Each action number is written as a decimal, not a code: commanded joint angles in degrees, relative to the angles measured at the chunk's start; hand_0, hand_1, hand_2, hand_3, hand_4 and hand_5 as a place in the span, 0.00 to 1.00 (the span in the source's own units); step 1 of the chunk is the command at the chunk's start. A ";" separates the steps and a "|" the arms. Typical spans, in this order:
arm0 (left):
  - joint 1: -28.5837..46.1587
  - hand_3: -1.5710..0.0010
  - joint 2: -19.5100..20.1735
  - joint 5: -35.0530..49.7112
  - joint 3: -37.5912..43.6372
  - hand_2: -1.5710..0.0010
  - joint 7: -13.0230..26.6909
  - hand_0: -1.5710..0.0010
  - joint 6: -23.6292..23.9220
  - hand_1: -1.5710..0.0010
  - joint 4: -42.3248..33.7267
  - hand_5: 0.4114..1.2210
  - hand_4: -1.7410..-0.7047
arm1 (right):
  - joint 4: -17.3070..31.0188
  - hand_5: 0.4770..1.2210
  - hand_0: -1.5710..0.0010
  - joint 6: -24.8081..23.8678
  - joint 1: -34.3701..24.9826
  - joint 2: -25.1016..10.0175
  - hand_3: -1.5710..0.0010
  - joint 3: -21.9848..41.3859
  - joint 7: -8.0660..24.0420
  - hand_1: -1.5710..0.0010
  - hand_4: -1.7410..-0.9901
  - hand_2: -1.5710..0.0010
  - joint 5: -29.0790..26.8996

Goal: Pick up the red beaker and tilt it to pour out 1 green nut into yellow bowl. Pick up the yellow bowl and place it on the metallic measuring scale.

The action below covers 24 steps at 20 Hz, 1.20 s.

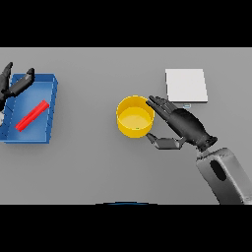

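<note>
The yellow bowl (135, 116) stands upright on the grey table near the middle, with a small green nut (137, 128) at its inner front edge. My right hand (183, 125) is open just right of the bowl, fingers stretched toward its rim and thumb below it; I cannot tell whether they touch. The red beaker (32, 115) lies on its side in the blue tray (50, 104) at the left. My left hand (15, 86) hovers over the tray's far left corner, fingers relaxed and holding nothing. The metallic measuring scale (186, 85) lies flat behind my right hand.
The blue tray's raised walls surround the beaker. The scale's small display (187, 105) sits at its near edge, close to my right hand's fingers.
</note>
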 commanded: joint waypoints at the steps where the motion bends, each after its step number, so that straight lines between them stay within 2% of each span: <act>1: 0.53 1.00 -0.08 0.10 0.02 1.00 -0.56 1.00 -0.14 1.00 0.28 0.32 0.99 | 1.20 0.30 1.00 1.02 -1.99 -1.11 1.00 1.86 -1.24 1.00 0.68 1.00 2.25; 3: 0.32 1.00 0.07 0.15 0.03 1.00 -0.70 1.00 -0.64 1.00 0.39 0.32 0.99 | 3.63 0.30 1.00 3.10 -6.39 -2.75 1.00 5.30 -2.97 1.00 0.68 1.00 6.23; 6: 0.20 1.00 0.61 0.68 0.30 1.00 -0.21 1.00 -0.91 1.00 -0.38 0.33 0.99 | 6.61 0.31 1.00 7.24 -11.55 -4.14 1.00 8.87 -4.67 1.00 0.70 1.00 9.05; 9: 1.00 1.00 0.55 1.15 0.57 1.00 -1.15 1.00 -0.78 1.00 -0.65 0.34 0.98 | 10.38 0.31 1.00 9.44 -15.49 -3.79 1.00 12.14 -6.65 1.00 0.70 1.00 11.25; 11: 0.85 1.00 0.96 1.22 0.69 1.00 -1.07 1.00 -1.36 1.00 -0.38 0.34 0.98 | 13.34 0.31 1.00 11.56 -18.18 -3.44 1.00 13.79 -5.85 1.00 0.69 1.00 12.59; 12: 0.67 1.00 0.67 1.35 0.77 1.00 -1.34 1.00 -1.56 1.00 -0.16 0.34 0.98 | 14.43 0.30 1.00 12.14 -19.08 -3.44 1.00 14.71 -6.48 1.00 0.69 1.00 13.20; 16: 1.35 1.00 0.65 1.98 1.26 1.00 -1.95 1.00 -1.27 1.00 -0.27 0.34 0.98 | 20.68 0.31 1.00 12.62 -23.28 -1.61 1.00 17.59 -6.68 1.00 0.67 1.00 15.79; 18: 1.52 1.00 0.77 1.70 1.14 1.00 -2.13 1.00 -1.19 1.00 -0.10 0.34 0.98 | 21.06 0.32 1.00 13.75 -23.90 -2.31 1.00 18.83 -7.85 1.00 0.64 1.00 16.61; 19: 0.86 1.00 0.81 1.39 1.01 1.00 -1.39 1.00 -1.22 1.00 0.21 0.34 0.98 | 22.55 0.33 1.00 14.38 -24.94 -1.47 1.00 19.46 -7.16 1.00 0.63 1.00 17.06; 22: 1.40 1.00 0.68 1.69 1.25 1.00 -2.56 1.00 -1.43 1.00 0.42 0.34 0.99 | 25.00 0.35 1.00 15.43 -26.35 -0.43 1.00 20.24 -7.39 1.00 0.61 1.00 17.23; 24: 2.41 1.00 1.80 2.24 1.69 1.00 -3.42 1.00 -1.15 1.00 -1.41 0.34 0.99 | 26.04 0.37 1.00 16.05 -26.70 0.91 1.00 20.14 -5.92 1.00 0.59 1.00 17.01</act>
